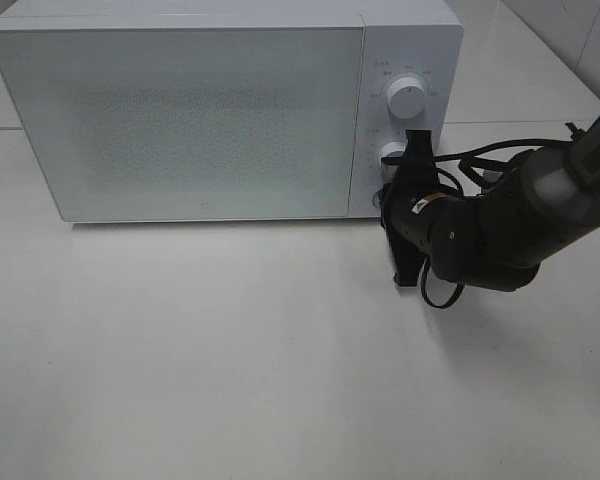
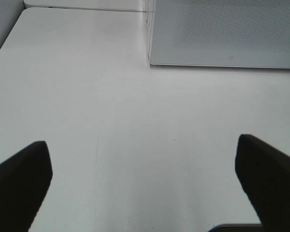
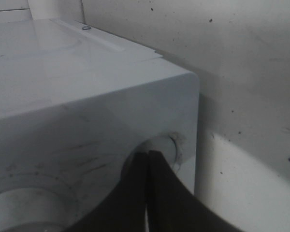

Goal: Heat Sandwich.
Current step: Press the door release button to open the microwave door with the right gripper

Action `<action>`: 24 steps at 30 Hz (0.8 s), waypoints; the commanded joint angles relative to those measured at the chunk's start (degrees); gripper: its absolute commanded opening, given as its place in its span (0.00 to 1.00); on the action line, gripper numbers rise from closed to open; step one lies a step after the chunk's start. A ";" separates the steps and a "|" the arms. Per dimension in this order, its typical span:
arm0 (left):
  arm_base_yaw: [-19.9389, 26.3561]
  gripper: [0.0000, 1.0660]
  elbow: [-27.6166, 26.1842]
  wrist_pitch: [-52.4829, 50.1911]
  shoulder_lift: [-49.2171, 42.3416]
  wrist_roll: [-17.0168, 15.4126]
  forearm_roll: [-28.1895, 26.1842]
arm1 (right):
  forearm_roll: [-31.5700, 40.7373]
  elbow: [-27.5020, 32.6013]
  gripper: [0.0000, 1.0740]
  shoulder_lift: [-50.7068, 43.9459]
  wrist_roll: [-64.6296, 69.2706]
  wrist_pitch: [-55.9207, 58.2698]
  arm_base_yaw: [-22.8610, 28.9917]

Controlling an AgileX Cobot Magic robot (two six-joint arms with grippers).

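The white microwave [image 1: 200, 110] stands at the back of the table with its frosted door closed. The sandwich is out of view. My right gripper [image 1: 385, 196] is shut, with nothing held. Its tips press against the round button [image 3: 166, 145] at the bottom right corner of the control panel, below the two knobs [image 1: 409, 98]. In the right wrist view the closed fingertips [image 3: 147, 157] meet right at that button. My left gripper [image 2: 144, 179] is open over bare table, short of the microwave's [image 2: 222, 34] front left corner, and it does not show in the exterior view.
The white table [image 1: 230, 360] spreads out in front of the microwave. The right arm and its cables [image 1: 500, 225] hang beside the control panel. A tiled wall [image 1: 570, 30] runs along the back right.
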 commanded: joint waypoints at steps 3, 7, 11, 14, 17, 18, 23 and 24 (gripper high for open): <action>-0.06 0.92 0.11 -0.74 -0.97 -0.29 -0.11 | 0.52 -2.64 0.00 0.00 -0.74 -11.86 -0.57; -0.06 0.92 0.11 -0.74 -0.97 -0.29 -0.11 | 0.97 -4.24 0.00 1.60 -0.34 -14.67 -0.57; -0.06 0.92 0.11 -0.74 -0.97 -0.29 -0.11 | 1.26 -7.73 0.00 3.21 -0.86 -19.82 -0.57; -0.06 0.92 0.11 -0.74 -0.97 -0.29 -0.11 | 1.38 -8.25 0.00 3.21 -1.60 -19.77 -0.57; -0.06 0.92 0.11 -0.74 -0.97 -0.29 -0.11 | 2.23 -8.48 0.00 3.21 -1.95 -19.19 -0.57; -0.06 0.92 0.11 -0.74 -0.97 -0.29 -0.11 | 2.52 -8.48 0.00 3.21 -1.95 -18.62 -0.57; -0.06 0.92 0.11 -0.74 -0.97 -0.29 -0.11 | 2.58 -8.48 0.00 3.21 -1.95 -16.90 -0.57; -0.06 0.92 0.11 -0.74 -0.97 -0.29 -0.11 | 2.58 -8.48 0.00 3.21 -1.95 -16.90 -0.57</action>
